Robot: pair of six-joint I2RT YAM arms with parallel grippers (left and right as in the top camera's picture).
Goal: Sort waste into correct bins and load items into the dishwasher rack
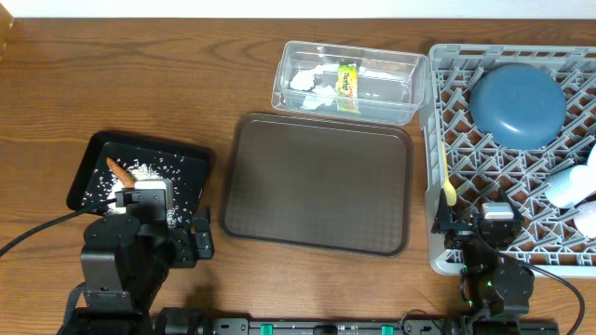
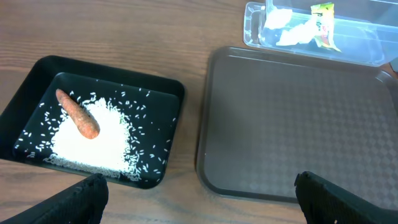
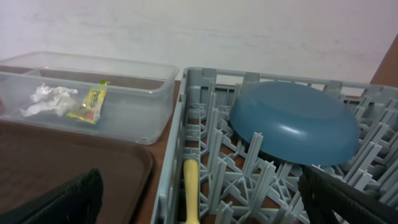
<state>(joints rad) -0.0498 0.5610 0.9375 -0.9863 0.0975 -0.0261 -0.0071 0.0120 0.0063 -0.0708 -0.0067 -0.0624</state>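
A short orange carrot piece (image 2: 78, 113) lies on a heap of white rice (image 2: 93, 146) in the black tray (image 2: 112, 70). Crumpled white paper (image 1: 312, 84) and a yellow-green wrapper (image 1: 347, 82) lie in the clear tub (image 1: 419, 88). The grey dishwasher rack (image 1: 434, 140) holds a dark blue bowl (image 1: 517, 102), upside down on the pegs, and a cream spoon (image 3: 191, 183) by its left wall. My left gripper (image 2: 199, 202) hangs open over the wood between black tray and brown tray. Open too, my right gripper (image 3: 202, 205) hovers above the rack's near left corner, over the spoon.
A flat brown serving tray (image 1: 317, 181) lies between the black tray and the rack. Pale rounded dishes (image 1: 573, 184) sit at the rack's right edge. Both arm bases stand at the table's front edge. A pale wall rises behind the tub in the right wrist view.
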